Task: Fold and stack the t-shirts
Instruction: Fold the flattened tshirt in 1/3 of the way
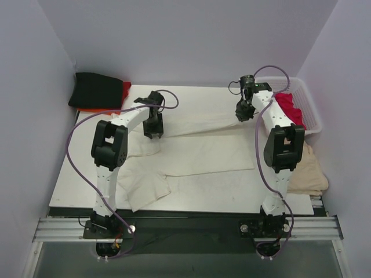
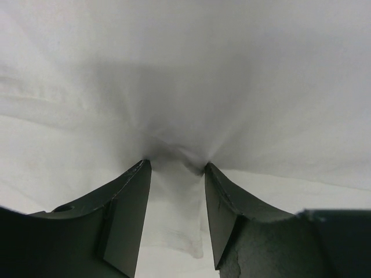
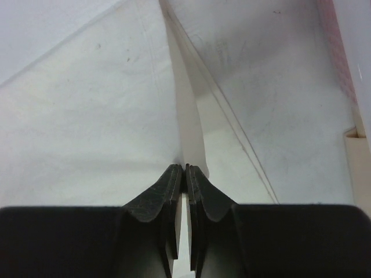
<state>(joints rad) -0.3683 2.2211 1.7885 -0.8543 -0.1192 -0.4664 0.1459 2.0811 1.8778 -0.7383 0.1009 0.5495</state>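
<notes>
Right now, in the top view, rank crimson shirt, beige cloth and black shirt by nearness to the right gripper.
1. crimson shirt, in the basket beside the right gripper.
2. beige cloth, near right edge.
3. black shirt, far left corner.
</notes>
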